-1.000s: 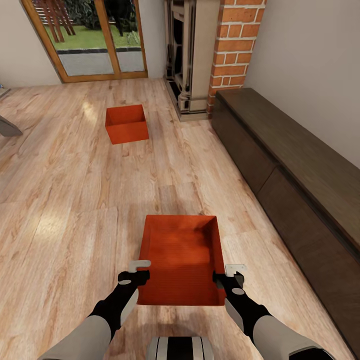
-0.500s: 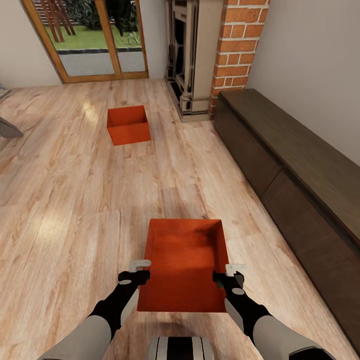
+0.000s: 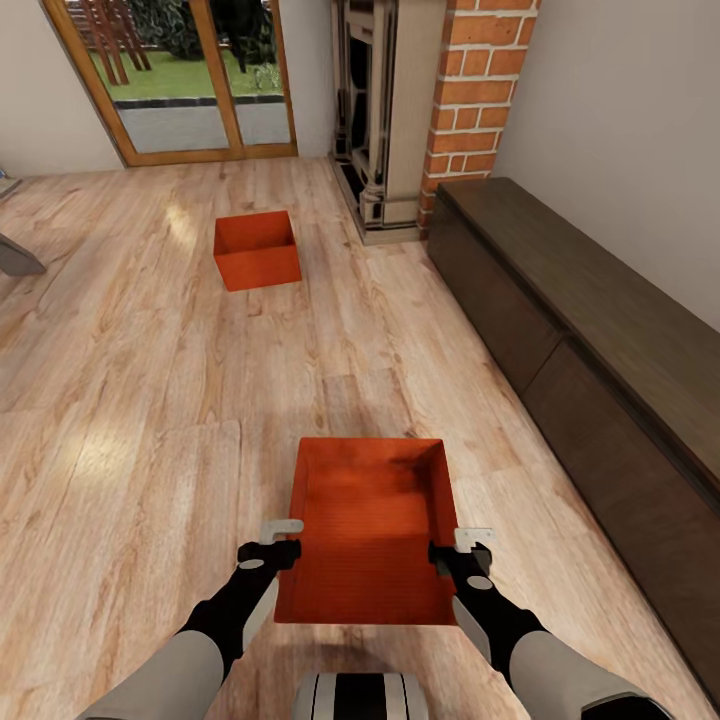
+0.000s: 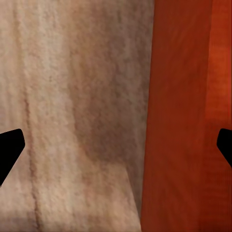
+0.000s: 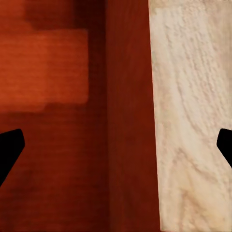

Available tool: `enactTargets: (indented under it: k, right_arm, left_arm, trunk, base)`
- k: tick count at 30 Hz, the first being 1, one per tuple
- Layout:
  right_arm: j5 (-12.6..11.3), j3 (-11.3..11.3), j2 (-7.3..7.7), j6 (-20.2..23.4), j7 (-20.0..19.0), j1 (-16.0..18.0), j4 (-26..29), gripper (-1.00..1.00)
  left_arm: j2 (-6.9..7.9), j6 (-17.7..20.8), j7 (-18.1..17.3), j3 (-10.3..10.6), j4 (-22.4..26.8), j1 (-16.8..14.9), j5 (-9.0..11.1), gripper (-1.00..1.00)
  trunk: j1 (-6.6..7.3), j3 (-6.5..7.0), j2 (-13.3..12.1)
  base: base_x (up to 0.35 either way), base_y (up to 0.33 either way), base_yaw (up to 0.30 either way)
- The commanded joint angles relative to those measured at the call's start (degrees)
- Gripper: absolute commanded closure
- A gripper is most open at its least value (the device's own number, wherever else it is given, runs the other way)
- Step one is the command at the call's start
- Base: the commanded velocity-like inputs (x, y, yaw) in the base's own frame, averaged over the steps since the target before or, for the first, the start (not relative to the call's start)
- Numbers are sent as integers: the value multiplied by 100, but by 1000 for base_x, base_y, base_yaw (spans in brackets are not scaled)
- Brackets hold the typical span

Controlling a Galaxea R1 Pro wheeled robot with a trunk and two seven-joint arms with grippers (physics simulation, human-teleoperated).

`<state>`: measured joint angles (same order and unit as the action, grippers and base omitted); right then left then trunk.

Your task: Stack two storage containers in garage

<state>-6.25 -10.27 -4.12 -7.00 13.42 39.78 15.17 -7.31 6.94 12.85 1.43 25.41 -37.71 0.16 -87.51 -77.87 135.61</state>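
Note:
Two orange-red storage containers rest on the light wood-plank floor of the living room. The near container (image 3: 370, 530) lies just ahead of me, between my arms. The far container (image 3: 256, 248) stands by the glass doors. My left gripper (image 3: 278, 540) is open at the near container's left wall (image 4: 179, 121), one finger on either side of it. My right gripper (image 3: 458, 547) is open astride the right wall (image 5: 128, 121) in the same way. In both wrist views the black fingertips (image 4: 9, 150) (image 5: 9, 147) sit far apart at the picture's edges.
A long dark wooden cabinet (image 3: 590, 350) runs along the right wall. The brick-and-stone fireplace (image 3: 420, 110) stands at the back, with wood-framed glass doors (image 3: 180, 80) to its left. A grey object's corner (image 3: 15, 255) shows at the far left. Plank floor (image 3: 150, 400) stretches between the containers.
The whole picture shifted slightly a second ago, so the camera moved. The near container sits a little lower in the view. Both grippers stay open at its walls.

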Motion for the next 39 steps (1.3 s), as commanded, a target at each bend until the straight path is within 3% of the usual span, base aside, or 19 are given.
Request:
enactTargets:
  k: [1,26,32,39]
  right_arm:
    - [-61,-50,3,-24,29,4,-6,-100]
    - [-37,-54,35,-30,3,4,-6,-100]
    - [-42,-62,35,-30,3,4,-6,-100]
    - [-37,-69,35,-30,3,4,-6,-100]
  left_arm:
    - [-1,36,27,16,10,0,2,-100]
    - [-17,36,8,16,8,0,2,-100]
    - [-167,30,-8,30,-42,0,-1,-100]
    - [-227,29,-10,43,-53,0,-6,-100]
  trunk:
    - [1,-3,1]
    - [1,-3,1]
    - [1,-3,1]
    - [1,-3,1]
  base:
    - [0,0,0]
    - [0,0,0]
    - [0,0,0]
    - [0,0,0]
